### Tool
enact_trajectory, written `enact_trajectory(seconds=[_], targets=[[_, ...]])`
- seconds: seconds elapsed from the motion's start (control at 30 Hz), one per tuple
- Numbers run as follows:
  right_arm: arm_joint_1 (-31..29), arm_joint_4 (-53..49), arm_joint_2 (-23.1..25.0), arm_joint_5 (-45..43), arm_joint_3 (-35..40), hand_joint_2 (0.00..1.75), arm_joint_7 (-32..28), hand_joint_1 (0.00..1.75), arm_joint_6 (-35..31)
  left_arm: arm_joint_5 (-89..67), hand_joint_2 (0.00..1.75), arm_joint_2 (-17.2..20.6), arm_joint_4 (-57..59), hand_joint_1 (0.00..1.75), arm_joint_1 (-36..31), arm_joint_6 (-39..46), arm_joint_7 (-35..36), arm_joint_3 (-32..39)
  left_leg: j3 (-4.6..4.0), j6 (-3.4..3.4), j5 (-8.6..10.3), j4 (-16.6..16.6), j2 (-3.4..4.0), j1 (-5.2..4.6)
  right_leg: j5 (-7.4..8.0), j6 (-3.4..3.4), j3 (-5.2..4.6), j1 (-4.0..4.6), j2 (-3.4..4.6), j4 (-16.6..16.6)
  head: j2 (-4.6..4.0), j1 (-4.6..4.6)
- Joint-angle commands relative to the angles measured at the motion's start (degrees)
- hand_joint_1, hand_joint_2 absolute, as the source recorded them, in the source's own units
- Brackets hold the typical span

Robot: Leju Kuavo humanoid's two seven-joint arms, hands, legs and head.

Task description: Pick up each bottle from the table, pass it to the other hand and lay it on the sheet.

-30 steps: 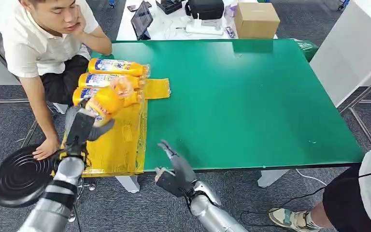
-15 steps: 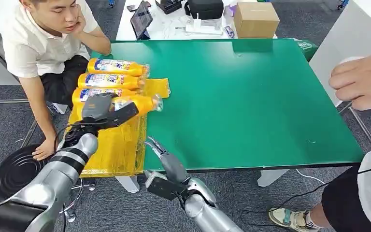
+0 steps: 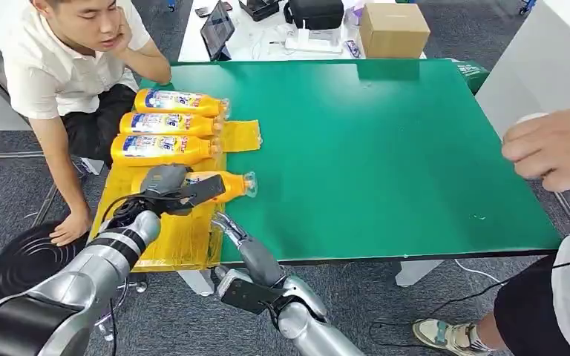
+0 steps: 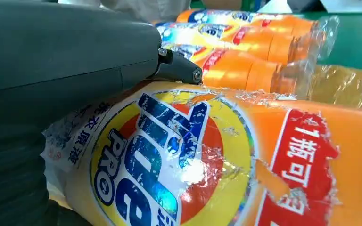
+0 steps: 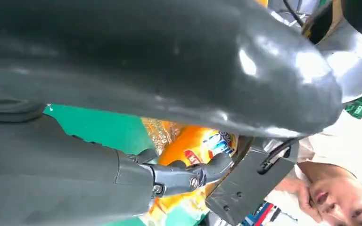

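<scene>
left hand grips the fourth orange plastic detergent bottle, lying over the yellow plastic sheet beside three laid bottles. lower it flat and parallel, then let go gently so it won't roll. right hand is spread, holding nothing.

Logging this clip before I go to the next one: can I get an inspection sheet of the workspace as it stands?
Surface: green table, with a yellow sheet at its left end.
Job's things: three orange bottles lie side by side on the sheet; a fourth bottle lies nearest the robot, cap pointing right.
Clutter: nothing seen on the green table.
Hands: left hand grips the fourth bottle; right hand is at the near table edge, fingers apart, holding nothing.
Cables: a dark cable loops at the left wrist.
Surroundings: seated person at left; another person's hand at right; cardboard box behind.
</scene>
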Motion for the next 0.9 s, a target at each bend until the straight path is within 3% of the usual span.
enact_trajectory(seconds=[0.03,0.1,0.13,0.2,0.23,0.3,0.33,0.9], targets=[[-1.1,0.9,-1.5,-1.2,1.7,0.00,-0.1,0.00,0.1,-0.3,1.75,-0.7,6.2,1.75,-3.9,-2.9,-0.3,-2.1,0.04,-0.04,-0.01,0.0,-0.06,0.03,-0.03,-0.06,0.07,0.04,-0.10,0.0,0.00,0.00],[-1.3,1.9,-1.2,-2.4,1.3,0.00,-0.6,0.00,0.5,-1.3,1.75,-0.9,6.7,1.73,-4.1,-4.3,0.5,-2.7,0.08,-0.05,-0.03,0.0,-0.06,0.05,-0.05,-0.09,0.13,0.06,-0.11,0.0,0.00,0.00],[-1.5,2.2,-0.9,-2.6,1.2,0.00,-0.7,0.00,0.6,-1.5,1.75,-1.0,6.9,1.48,-4.2,-4.8,0.9,-2.7,0.06,-0.04,-0.02,0.0,-0.06,0.03,-0.04,-0.07,0.09,0.04,-0.10,0.0,0.00,-0.02],[-1.7,2.8,-0.5,-3.2,1.2,0.00,-0.9,0.00,1.1,-1.7,1.75,-1.3,7.2,0.52,-4.4,-5.7,1.6,-2.7,0.09,-0.06,-0.04,0.0,-0.06,0.05,-0.05,-0.09,0.13,0.07,-0.11,0.0,0.00,-0.02],[-1.9,3.2,-0.4,-3.3,1.3,0.00,-0.9,0.00,1.4,-1.8,1.75,-1.4,7.5,0.51,-4.4,-6.2,1.9,-2.7,0.05,-0.04,-0.02,0.0,-0.05,0.04,-0.04,-0.07,0.08,0.06,-0.09,0.0,0.00,0.00],[-2.3,4.5,-0.2,-3.6,1.3,0.00,-1.1,0.00,1.0,-2.0,1.75,-1.5,7.5,0.12,-4.2,-6.8,3.0,-2.5,0.03,-0.04,-0.01,0.0,-0.04,0.04,-0.03,-0.07,0.06,0.06,-0.08,0.0,0.00,-0.02],[-2.4,4.7,-0.1,-3.7,1.3,0.00,-1.2,0.00,1.0,-2.0,1.75,-1.5,7.6,0.02,-4.0,-7.0,3.0,-2.4,0.11,-0.06,-0.03,0.0,-0.07,0.05,-0.06,-0.10,0.15,0.07,-0.13,0.0,0.00,-0.02],[-4.2,8.3,0.5,-4.5,2.4,0.00,-2.3,0.00,0.5,5.0,1.75,-1.7,8.0,0.00,-3.1,-10.6,0.6,5.1,0.10,-0.03,-0.01,0.0,-0.04,0.02,-0.01,-0.05,0.15,0.03,-0.01,0.0,0.00,-0.02]])
